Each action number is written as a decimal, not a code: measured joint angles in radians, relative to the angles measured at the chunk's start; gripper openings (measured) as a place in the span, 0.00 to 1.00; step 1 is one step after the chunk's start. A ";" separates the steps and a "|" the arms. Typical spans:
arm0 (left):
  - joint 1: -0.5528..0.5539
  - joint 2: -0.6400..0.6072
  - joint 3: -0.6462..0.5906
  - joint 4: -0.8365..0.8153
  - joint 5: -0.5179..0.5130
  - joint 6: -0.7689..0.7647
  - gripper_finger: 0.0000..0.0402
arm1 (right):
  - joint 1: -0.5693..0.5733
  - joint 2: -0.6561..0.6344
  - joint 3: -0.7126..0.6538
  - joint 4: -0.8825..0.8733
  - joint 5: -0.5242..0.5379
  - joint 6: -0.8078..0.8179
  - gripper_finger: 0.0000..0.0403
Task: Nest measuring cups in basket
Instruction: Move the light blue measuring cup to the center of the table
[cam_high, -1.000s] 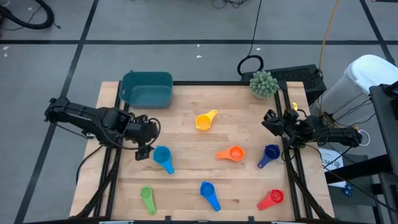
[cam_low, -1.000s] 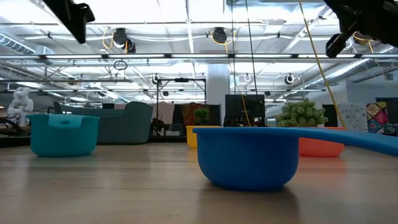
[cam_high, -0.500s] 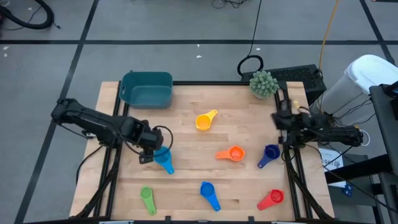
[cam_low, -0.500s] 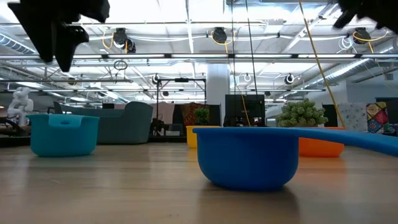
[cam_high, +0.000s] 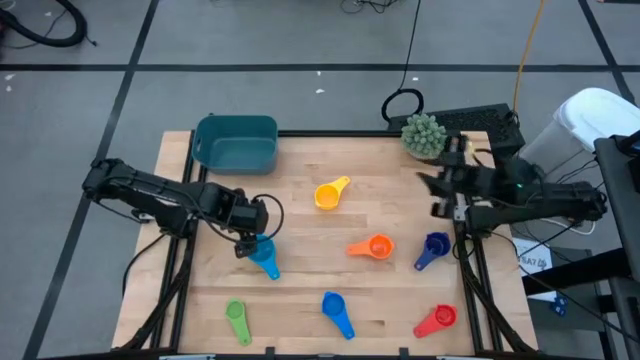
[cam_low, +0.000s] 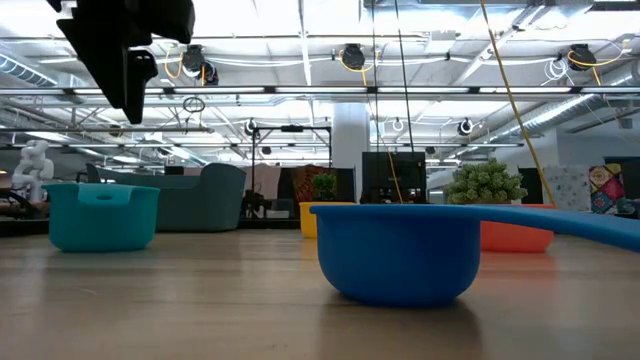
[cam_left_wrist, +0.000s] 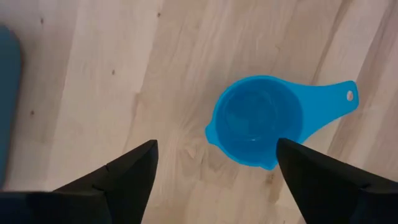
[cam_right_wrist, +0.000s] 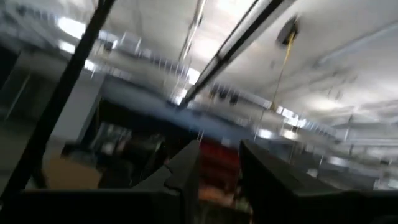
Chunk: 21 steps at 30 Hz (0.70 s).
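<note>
Light blue cup (cam_left_wrist: 256, 121) lies below spread left fingers (cam_left_wrist: 118, 174), untouched.

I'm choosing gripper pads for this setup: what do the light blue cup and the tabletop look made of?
Light blue cup: apparently moulded plastic, smooth with a slight sheen; one-piece handle with a hanging hole, soft highlights inside the bowl.
Tabletop: looks like pale wood planks, matte; visible grain lines and seams between boards, though it might be a laminate.
</note>
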<state>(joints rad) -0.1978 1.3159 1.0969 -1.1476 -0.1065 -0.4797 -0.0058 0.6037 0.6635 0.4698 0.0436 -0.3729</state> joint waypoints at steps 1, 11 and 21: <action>0.001 0.000 0.000 -0.002 0.000 0.000 0.79 | 0.000 0.041 0.057 -0.089 0.020 0.014 0.31; 0.001 0.000 0.000 -0.014 0.007 -0.020 0.72 | 0.003 0.317 0.468 -0.839 0.058 0.218 0.37; -0.016 0.000 0.000 -0.036 0.052 -0.060 0.73 | 0.058 0.442 0.468 -1.107 0.000 0.438 0.38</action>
<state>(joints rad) -0.2142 1.3159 1.0966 -1.1832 -0.0544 -0.5401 0.0518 1.0457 1.1314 -0.6372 0.0438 0.0652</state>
